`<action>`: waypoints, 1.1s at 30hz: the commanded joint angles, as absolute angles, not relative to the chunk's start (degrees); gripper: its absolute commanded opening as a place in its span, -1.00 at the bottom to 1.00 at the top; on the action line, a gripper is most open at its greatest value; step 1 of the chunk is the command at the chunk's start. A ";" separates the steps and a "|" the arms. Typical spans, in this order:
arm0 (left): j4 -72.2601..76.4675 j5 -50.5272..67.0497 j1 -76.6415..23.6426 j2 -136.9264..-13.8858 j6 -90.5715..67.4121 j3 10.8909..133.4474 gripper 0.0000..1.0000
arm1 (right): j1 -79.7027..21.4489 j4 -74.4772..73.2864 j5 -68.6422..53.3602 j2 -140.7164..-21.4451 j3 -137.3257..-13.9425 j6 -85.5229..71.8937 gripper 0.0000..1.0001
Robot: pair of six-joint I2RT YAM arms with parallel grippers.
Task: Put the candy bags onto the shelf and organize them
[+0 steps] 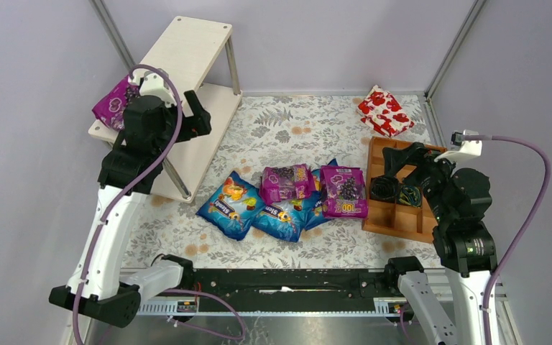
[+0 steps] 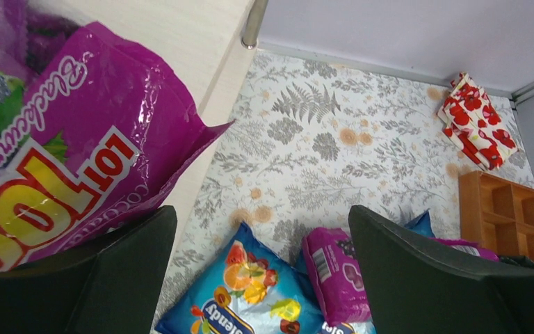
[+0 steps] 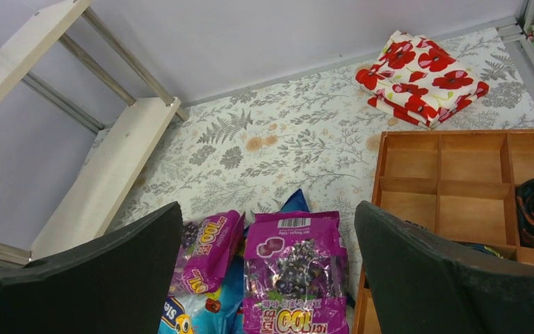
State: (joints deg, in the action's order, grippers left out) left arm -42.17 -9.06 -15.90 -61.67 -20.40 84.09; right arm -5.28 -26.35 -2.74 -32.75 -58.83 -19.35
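The shelf point(image 1: 187, 50) stands at the back left. One magenta candy bag point(image 1: 115, 103) lies on its upper board; in the left wrist view this bag point(image 2: 62, 160) lies against my left finger point(image 2: 76, 278). My left gripper point(image 1: 198, 118) hovers over the lower board's right part, open and empty. Two magenta bags point(image 1: 286, 182) point(image 1: 343, 191) and three blue bags point(image 1: 226, 205) point(image 1: 280, 215) point(image 1: 323, 194) lie piled mid-table. My right gripper point(image 1: 392, 162) is open and empty above the tray's left edge; between its fingers the right wrist view shows a magenta bag point(image 3: 295, 271).
A brown wooden compartment tray point(image 1: 392, 219) sits right of the pile with dark rolled items point(image 1: 395, 190) in it. A red-and-white patterned package point(image 1: 384, 111) lies at the back right. Enclosure walls and metal posts ring the floral mat.
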 commanded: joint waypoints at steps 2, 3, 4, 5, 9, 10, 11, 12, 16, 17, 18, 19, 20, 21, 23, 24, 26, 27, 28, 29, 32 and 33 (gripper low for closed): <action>-35.70 -9.97 -14.76 -64.44 -17.60 87.71 0.98 | -5.14 -24.36 -4.71 -33.13 -58.13 -20.50 1.00; -35.44 -8.87 -14.49 -65.35 -17.70 88.18 0.98 | -5.14 -24.33 -5.01 -33.28 -58.02 -20.68 1.00; -35.38 -7.93 -14.28 -66.13 -17.86 88.73 0.97 | -5.18 -24.22 -5.24 -33.35 -57.89 -20.86 1.00; -35.00 -6.86 -14.18 -67.04 -17.92 89.23 0.97 | -5.11 -24.19 -5.46 -33.44 -57.77 -21.10 1.00; -35.08 -2.11 -14.06 -69.46 -18.76 91.39 0.97 | -5.18 -23.97 -7.71 -34.16 -56.97 -21.57 1.00; -34.42 1.24 -14.06 -69.00 -19.06 90.56 0.97 | -5.14 -23.98 -8.97 -34.52 -56.58 -21.91 1.00; -33.21 4.74 -14.06 -68.08 -19.56 88.81 0.97 | -5.16 -23.92 -10.30 -34.92 -56.07 -22.72 1.00; -31.59 8.25 -14.06 -66.92 -20.06 86.37 0.97 | -5.16 -23.68 -11.16 -35.34 -55.27 -24.08 1.00; -24.73 25.88 -14.37 -62.72 -23.12 76.34 0.97 | -5.17 -22.82 -16.83 -38.26 -51.57 -28.01 1.00; -24.37 28.80 -14.87 -62.41 -23.61 74.48 0.97 | -5.14 -22.19 -19.29 -39.81 -50.51 -28.52 1.00; -24.28 30.37 -15.82 -62.18 -23.78 73.09 0.97 | -5.14 -21.47 -22.46 -41.14 -49.61 -28.54 1.00; -24.28 30.76 -17.36 -62.00 -23.58 71.65 0.97 | -5.18 -20.70 -25.97 -42.61 -48.83 -28.40 1.00; -24.34 30.46 -18.91 -61.78 -23.07 70.35 0.97 | -5.12 -19.81 -29.16 -44.11 -48.03 -28.59 1.00; -24.29 29.87 -20.25 -61.67 -22.85 69.12 0.97 | -5.24 -18.68 -31.99 -45.54 -47.20 -29.35 1.00; -24.29 28.87 -22.89 -61.71 -22.30 66.81 0.98 | -6.41 -16.29 -35.89 -48.46 -45.85 -31.08 1.00; -24.28 27.94 -24.41 -61.92 -22.10 65.72 0.97 | -7.96 -15.96 -35.62 -49.90 -45.87 -31.35 1.00; -23.81 25.48 -27.47 -63.30 -22.02 63.30 0.98 | -13.09 -16.50 -31.43 -52.82 -46.61 -31.35 1.00; -23.81 24.06 -29.12 -64.07 -21.86 62.42 0.97 | -15.69 -16.60 -28.66 -54.15 -46.99 -31.47 1.00; -23.94 21.96 -30.60 -64.94 -21.60 61.65 0.97 | -18.30 -16.41 -26.63 -55.59 -47.28 -31.85 1.00; -24.00 19.63 -32.18 -65.66 -21.54 60.89 0.98 | -20.35 -15.84 -25.28 -57.02 -47.48 -32.27 1.00; -23.31 12.70 -36.11 -67.22 -24.03 58.07 0.97 | -24.78 -14.47 -21.81 -62.25 -48.38 -34.40 1.00; -22.39 11.72 -36.98 -67.51 -25.06 56.88 0.97 | -25.18 -14.26 -21.05 -64.07 -48.81 -35.25 1.00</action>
